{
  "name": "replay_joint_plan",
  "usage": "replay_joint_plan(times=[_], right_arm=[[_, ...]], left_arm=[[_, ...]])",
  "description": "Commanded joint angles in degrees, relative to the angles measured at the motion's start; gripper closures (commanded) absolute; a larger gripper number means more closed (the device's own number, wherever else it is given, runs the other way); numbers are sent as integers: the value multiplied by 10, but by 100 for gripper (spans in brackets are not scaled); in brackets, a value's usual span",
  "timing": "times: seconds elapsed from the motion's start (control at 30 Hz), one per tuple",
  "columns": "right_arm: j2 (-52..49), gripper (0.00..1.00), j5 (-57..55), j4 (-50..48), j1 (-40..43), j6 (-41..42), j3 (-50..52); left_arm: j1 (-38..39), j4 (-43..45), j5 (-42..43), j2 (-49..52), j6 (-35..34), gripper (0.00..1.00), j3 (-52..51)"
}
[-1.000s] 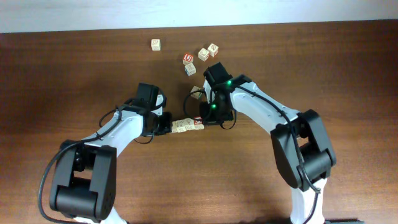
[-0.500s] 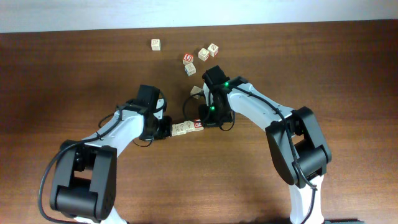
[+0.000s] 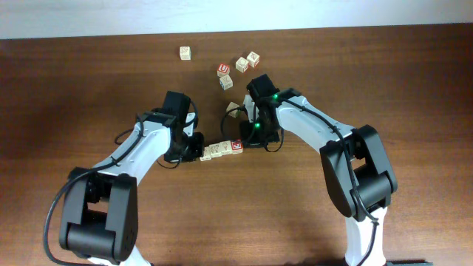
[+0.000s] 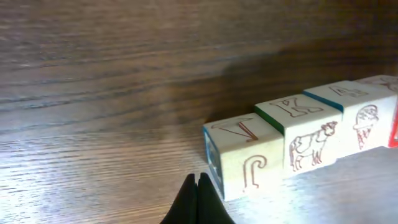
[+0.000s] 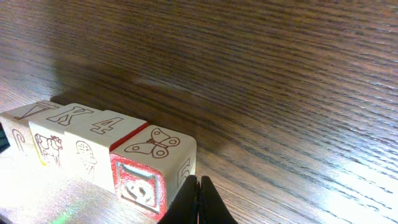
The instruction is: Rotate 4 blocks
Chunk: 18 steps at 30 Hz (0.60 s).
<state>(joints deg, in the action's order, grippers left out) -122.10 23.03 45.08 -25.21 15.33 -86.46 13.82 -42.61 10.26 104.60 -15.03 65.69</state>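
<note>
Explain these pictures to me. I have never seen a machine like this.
These are two robot arms working at a wooden table. One picture looks straight down from above the table. The other two come from a small camera on each arm's wrist, so the dark point at the bottom of each is that arm's own claw. Between the arms lies a row of four blocks, wooden alphabet cubes touching side by side. Farther back sit a lone block and a loose cluster of blocks. The left claw is at one end of the row and the right claw at the other. Both claws are shut and hold nothing.
</note>
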Motion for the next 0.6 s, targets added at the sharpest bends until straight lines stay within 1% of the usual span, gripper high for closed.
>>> replay_joint_plan(times=[0.0, 0.07, 0.23, 0.57], right_arm=[[-6, 96, 17, -2, 15, -14, -13], [-6, 96, 46, -4, 24, -30, -13], [-6, 95, 76, -2, 27, -45, -12], [-6, 95, 96, 12, 27, -46, -12]], left_arm=[[3, 12, -24, 2, -9, 100, 8], [3, 18, -9, 3, -8, 100, 8], [3, 18, 15, 26, -9, 100, 8], [3, 27, 15, 33, -15, 100, 8]])
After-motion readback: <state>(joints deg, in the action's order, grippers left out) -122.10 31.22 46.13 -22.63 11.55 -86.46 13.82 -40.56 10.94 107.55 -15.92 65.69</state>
